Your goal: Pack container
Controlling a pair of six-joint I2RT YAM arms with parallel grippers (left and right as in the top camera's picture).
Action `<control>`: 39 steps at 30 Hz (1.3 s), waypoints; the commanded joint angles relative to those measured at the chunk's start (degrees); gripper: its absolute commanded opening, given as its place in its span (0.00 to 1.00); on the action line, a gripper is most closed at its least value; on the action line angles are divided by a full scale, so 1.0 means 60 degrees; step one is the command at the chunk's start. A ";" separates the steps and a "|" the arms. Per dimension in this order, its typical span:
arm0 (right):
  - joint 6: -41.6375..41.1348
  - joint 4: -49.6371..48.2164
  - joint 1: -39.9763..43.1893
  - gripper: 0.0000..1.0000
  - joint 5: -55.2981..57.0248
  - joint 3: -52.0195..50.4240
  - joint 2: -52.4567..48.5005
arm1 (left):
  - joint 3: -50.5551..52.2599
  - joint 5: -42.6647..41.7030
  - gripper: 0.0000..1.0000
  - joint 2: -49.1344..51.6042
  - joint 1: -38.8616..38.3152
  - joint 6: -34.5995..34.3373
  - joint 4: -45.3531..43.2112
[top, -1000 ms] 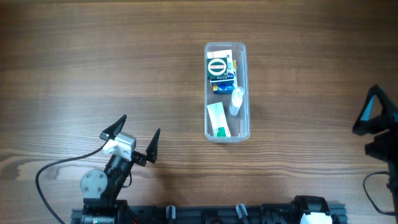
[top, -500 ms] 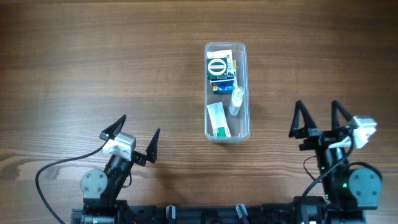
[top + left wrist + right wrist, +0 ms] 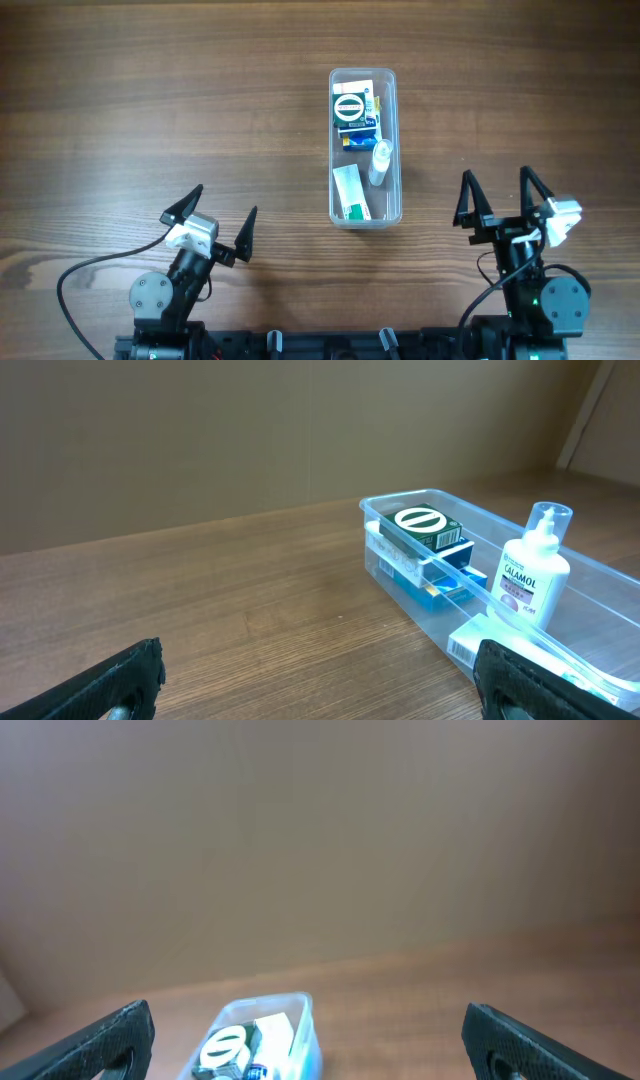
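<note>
The clear, long rectangular plastic container [image 3: 386, 205] sits midway across the brown wooden surface [image 3: 150, 100], small boxes [image 3: 352, 105] and a white pump bottle [image 3: 380, 163] inside. On the left gripper [image 3: 226, 198] the jaws gape wide, empty. Same on the right gripper [image 3: 496, 173], well apart from it.

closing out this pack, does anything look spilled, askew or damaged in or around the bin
Nothing stands out. The container sits flat and intact, the pump bottle stands upright inside it beside the boxes, and no spill shows. The left gripper and right gripper are open, empty, apart from it.
</note>
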State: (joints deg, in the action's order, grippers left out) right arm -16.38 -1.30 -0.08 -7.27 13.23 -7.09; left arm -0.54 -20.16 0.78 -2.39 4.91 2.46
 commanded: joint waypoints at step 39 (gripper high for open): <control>0.1665 0.0106 -0.0073 1.00 -0.0302 -0.2157 0.1147 | 0.0036 0.0087 1.00 -0.0102 0.0073 0.0076 0.0033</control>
State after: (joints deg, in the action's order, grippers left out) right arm -7.16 -0.45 -0.25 -7.97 0.36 -0.93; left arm -0.54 -20.16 0.78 -2.39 4.91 2.46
